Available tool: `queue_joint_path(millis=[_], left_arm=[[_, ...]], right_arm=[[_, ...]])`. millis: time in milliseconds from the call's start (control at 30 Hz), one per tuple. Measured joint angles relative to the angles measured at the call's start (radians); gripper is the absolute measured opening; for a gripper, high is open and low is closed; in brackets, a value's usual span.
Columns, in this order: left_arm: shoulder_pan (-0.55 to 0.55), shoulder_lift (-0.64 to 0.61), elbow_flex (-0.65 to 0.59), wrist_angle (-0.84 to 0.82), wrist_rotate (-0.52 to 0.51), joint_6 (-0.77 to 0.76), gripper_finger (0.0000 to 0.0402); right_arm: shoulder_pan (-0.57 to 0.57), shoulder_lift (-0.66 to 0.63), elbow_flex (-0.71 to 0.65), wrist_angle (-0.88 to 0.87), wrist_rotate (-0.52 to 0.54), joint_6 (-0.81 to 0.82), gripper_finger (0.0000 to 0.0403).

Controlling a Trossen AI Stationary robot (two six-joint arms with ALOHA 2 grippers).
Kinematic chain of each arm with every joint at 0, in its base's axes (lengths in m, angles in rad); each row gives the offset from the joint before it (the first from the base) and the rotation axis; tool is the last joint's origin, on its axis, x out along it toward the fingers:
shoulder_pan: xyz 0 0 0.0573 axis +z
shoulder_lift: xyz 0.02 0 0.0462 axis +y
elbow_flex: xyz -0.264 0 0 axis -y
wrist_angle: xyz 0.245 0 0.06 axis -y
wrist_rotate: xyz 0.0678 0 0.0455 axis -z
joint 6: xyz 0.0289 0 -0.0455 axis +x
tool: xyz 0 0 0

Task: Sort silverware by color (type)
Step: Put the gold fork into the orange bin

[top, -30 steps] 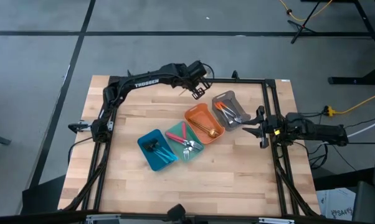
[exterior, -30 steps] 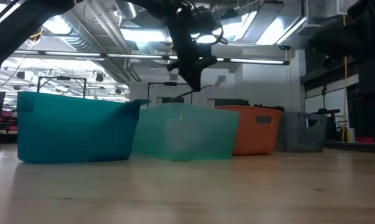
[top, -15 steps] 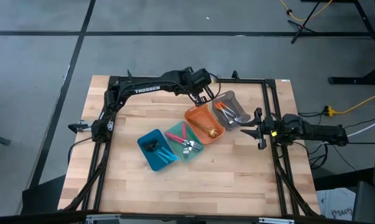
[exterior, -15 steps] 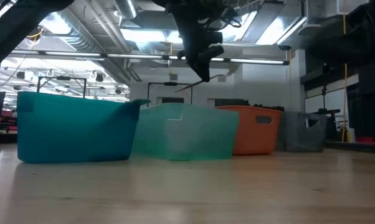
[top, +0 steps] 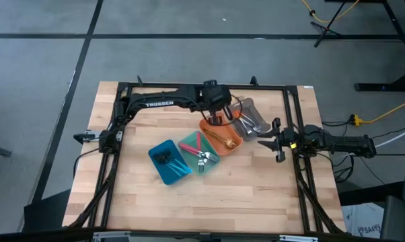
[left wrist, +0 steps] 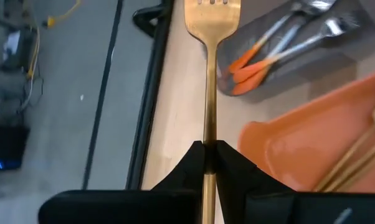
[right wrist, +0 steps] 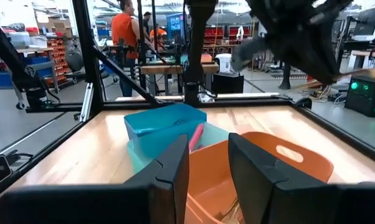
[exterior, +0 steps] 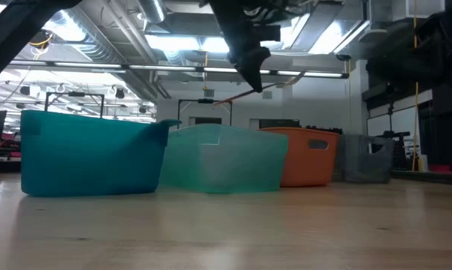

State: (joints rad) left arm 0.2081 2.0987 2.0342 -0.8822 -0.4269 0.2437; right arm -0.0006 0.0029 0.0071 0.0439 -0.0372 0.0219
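Note:
My left gripper (top: 220, 115) hangs above the far end of the orange tray (top: 221, 133), shut on a gold fork (left wrist: 209, 74) whose tines (left wrist: 212, 12) point toward the grey tray (left wrist: 281, 37). In the low view the fork (exterior: 237, 95) shows as a slim slanting line under the gripper, high over the trays. Gold utensils (left wrist: 356, 155) lie in the orange tray, and orange-handled ones (left wrist: 256, 62) in the grey tray. My right gripper (top: 274, 140) waits open at the table's right side, level, facing the trays. My left gripper pinches the gold fork's slim handle (left wrist: 208, 146) between its two fingers, well back from the tines. The fingers slant down from the table's far left side and the fork lies across their tips. The fork is lifted clear, tilted, above the trays.
Four trays stand in a slanting row mid-table: blue (top: 169, 162), teal (top: 199, 152) with pink-handled pieces, orange, and grey (top: 250, 118). The black frame rails (top: 189, 86) border the table. People stand in the room beyond (right wrist: 123, 28).
My left gripper has carried the gold fork from near the table's far edge toward the near and right side, over the orange tray's far end, rolling its wrist and staying shut. The fork has risen slightly and turned with it.

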Motion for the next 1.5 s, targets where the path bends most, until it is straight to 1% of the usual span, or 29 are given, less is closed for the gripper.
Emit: queue_joint_path(millis=[100,333,600,800,1000,1267,1500], left_arm=[[-0.025,0.0,0.0,-0.005,0.013,0.065,0.0014],[-0.071,0.0,0.0,-0.024,0.103,0.188,0.0014],[-0.085,0.0,-0.041,-0.023,0.236,0.212,0.0014],[-0.088,0.0,-0.122,-0.022,0.235,0.221,0.0014],[-0.098,0.0,-0.21,-0.011,0.232,0.363,0.0016],[-0.118,0.0,-0.323,0.092,0.154,0.456,0.0022],[-0.119,0.0,-0.351,0.11,0.141,0.468,0.0023]], right_arm=[[0.0,0.0,0.0,-0.019,0.001,0.0,0.0106],[0.0,0.0,0.0,-0.02,0.0,0.0,0.0106],[0.0,0.0,0.0,-0.022,0.0,0.031,0.0106],[0.0,0.0,0.0,-0.022,0.0,0.032,0.0106],[0.0,0.0,0.0,-0.023,0.0,0.034,0.0106],[0.0,0.0,0.0,-0.023,0.0,0.033,0.0106],[0.0,0.0,0.0,-0.024,0.0,0.033,0.0106]])
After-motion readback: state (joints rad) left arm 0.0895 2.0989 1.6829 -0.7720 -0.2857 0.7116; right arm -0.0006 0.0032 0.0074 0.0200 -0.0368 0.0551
